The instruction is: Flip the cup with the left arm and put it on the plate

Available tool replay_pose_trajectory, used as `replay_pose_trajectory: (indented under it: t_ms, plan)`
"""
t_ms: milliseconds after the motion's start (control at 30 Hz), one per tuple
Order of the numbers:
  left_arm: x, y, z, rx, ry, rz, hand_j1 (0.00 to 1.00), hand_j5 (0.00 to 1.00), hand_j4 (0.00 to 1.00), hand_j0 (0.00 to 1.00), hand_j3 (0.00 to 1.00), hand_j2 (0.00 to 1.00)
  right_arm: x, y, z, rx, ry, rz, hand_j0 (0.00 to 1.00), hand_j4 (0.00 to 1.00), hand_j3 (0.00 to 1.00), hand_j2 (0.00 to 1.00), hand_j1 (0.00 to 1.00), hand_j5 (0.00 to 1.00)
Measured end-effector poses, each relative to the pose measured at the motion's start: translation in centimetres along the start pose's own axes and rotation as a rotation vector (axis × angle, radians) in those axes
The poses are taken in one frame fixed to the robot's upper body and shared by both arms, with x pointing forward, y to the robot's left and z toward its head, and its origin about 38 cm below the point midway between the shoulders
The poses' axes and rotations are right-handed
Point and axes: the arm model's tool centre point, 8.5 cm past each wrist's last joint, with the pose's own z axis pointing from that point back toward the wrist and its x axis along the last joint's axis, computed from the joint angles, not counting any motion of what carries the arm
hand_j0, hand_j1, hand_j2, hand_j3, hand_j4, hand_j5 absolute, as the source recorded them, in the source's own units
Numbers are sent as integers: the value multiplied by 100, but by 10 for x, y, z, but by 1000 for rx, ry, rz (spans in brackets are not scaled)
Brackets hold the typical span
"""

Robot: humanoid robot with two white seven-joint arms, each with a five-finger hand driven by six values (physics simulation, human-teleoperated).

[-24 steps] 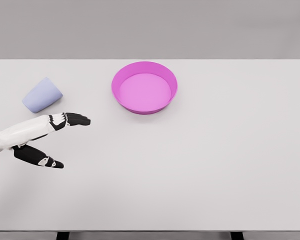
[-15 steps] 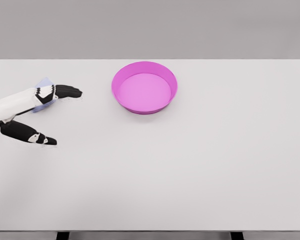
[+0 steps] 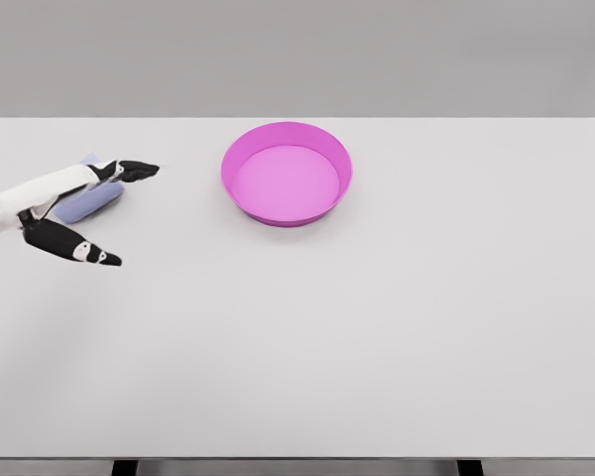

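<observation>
So the black fingers (image 3: 129,170) of the left hand (image 3: 74,208) are spread wide right now, upper ones stretched out over the top of the cup (image 3: 87,200), thumb sticking out lower down toward the near side. Looks like they're bracketing the cup rather than squeezing it, and I can't tell if anything is actually touching yet. I'd call it open, nothing held.

The cup is pale lavender, lying on its side at the far left of the white counter (image 3: 377,327), mostly hidden behind the hand and forearm. Can't tell which way its mouth points from here.

The plate (image 3: 287,174) is the bright pink round dish with a raised rim, sitting toward the back of the counter, well apart from the cup on its right side. Nothing in it.

My read: this is the reach/pre-grasp step, flip hasn't started. Next move needs the fingers to close around the cup body for a firm hold, then a wrist roll to stand it up before carrying it right to the plate. Right arm isn't showing at all
</observation>
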Motion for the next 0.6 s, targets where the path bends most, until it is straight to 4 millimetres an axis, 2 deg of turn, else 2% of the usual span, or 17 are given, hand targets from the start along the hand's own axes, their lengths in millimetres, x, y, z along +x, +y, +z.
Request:
replay_pose_trajectory:
  t_ms: [33, 133, 233, 500, 600]
  plan:
    - [-2, 3, 0, 2, 29, 31, 100, 100, 100, 100, 100, 100, 0, 0, 0, 0, 0, 0, 100, 100, 100, 100, 100, 100]
    - [21, 39, 4, 39, 26, 47, 100, 100, 100, 100, 100, 100, 0, 0, 0, 0, 0, 0, 100, 100, 100, 100, 100, 100]
    - [29, 53, 7, 56, 34, 42, 100, 100, 100, 100, 100, 100, 0, 0, 0, 0, 0, 0, 100, 100, 100, 100, 100, 100]
    - [13, 42, -22, 203, 116, -41, 100, 100, 100, 100, 100, 100, 0, 0, 0, 0, 0, 0, 100, 100, 100, 100, 100, 100]
    - [0, 42, -26, 227, 154, -23, 100, 100, 100, 100, 100, 100, 0, 0, 0, 0, 0, 0, 100, 100, 100, 100, 100, 100]
